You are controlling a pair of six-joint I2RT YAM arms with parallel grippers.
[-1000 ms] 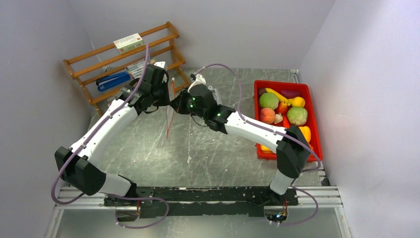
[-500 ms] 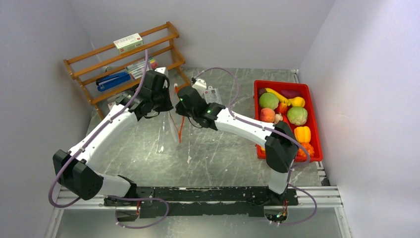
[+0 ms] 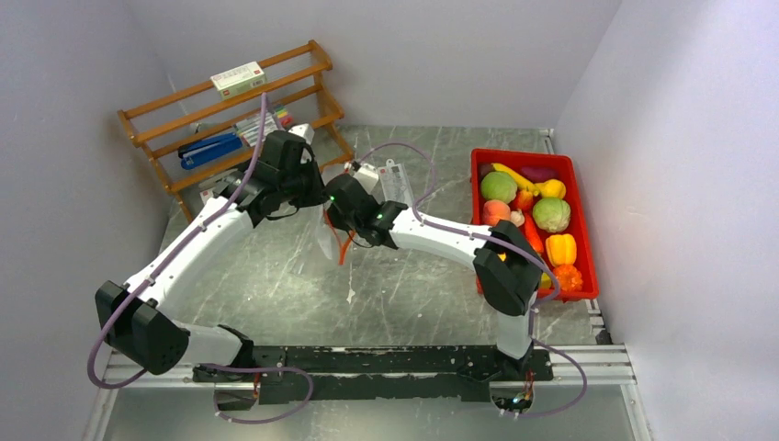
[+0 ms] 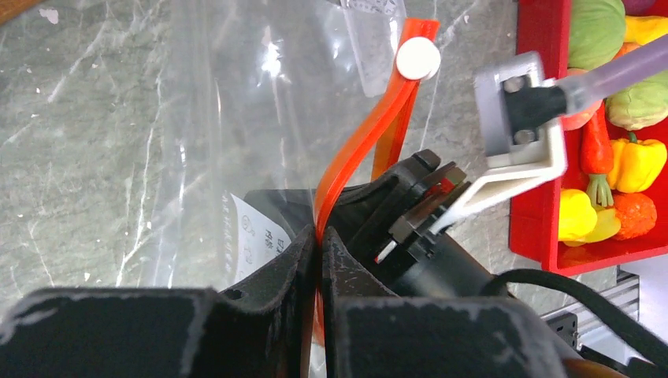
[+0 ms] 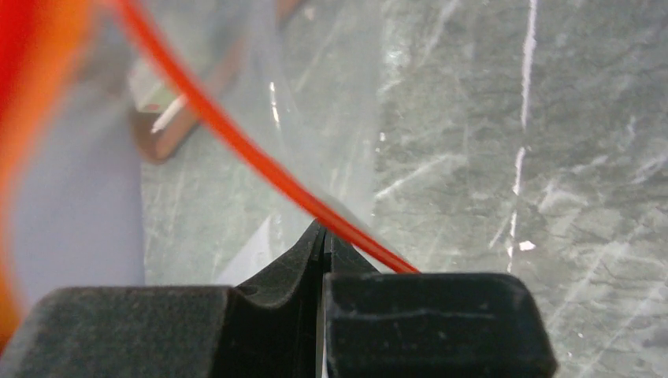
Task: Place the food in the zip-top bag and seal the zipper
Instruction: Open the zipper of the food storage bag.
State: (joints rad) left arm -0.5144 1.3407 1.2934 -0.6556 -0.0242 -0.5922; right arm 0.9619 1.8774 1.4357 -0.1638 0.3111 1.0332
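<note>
The clear zip-top bag (image 3: 329,237) hangs above the table between my two grippers. Its red-orange zipper (image 4: 358,150) curves up from my left gripper (image 4: 319,235), which is shut on the strip, to a white slider (image 4: 417,59). In the right wrist view the zipper (image 5: 236,146) slants across the tips of my right gripper (image 5: 324,234), shut on the bag's rim right beside it. From above, the left gripper (image 3: 310,193) and right gripper (image 3: 333,204) stand close together. The food, including a green ball (image 3: 498,186), a peach ball (image 3: 496,212) and a yellow pepper (image 3: 561,248), lies in the red bin (image 3: 588,266).
A wooden rack (image 3: 165,138) with a box and blue items stands at the back left. A flat white printed packet (image 3: 395,179) lies behind the grippers. Grey walls close in the left, back and right sides. The red bin sits along the right edge.
The right gripper has come down, the left one staying at about the same height. The zipper strip, earlier a thin hanging line, now bows between them with the bag below.
</note>
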